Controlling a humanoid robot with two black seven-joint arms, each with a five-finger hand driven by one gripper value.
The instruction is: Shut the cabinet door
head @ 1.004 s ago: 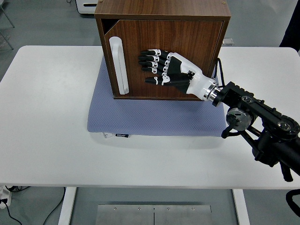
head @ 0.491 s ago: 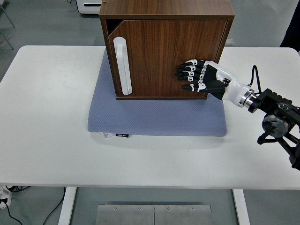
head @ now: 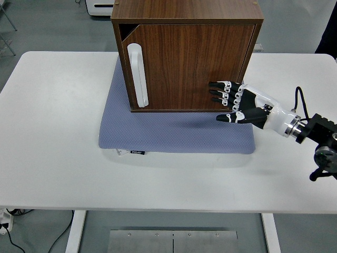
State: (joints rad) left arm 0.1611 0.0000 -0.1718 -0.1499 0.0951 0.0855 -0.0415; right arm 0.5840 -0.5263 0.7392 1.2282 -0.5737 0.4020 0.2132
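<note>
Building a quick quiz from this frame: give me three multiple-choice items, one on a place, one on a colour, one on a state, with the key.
1. Where is the right hand?
A. At the door's lower right corner
B. On the handle
C. On top of the cabinet

2. What colour is the handle?
A. Black
B. White
C. Red

3. What state is the cabinet door in?
A. Wide open
B. Removed
C. Shut against the cabinet

Key:
1 A, the fingers sit by the door's lower right corner, above the blue mat.
2 B, a white bar down the door's left side.
3 C, the door sits flush in its frame.
</note>
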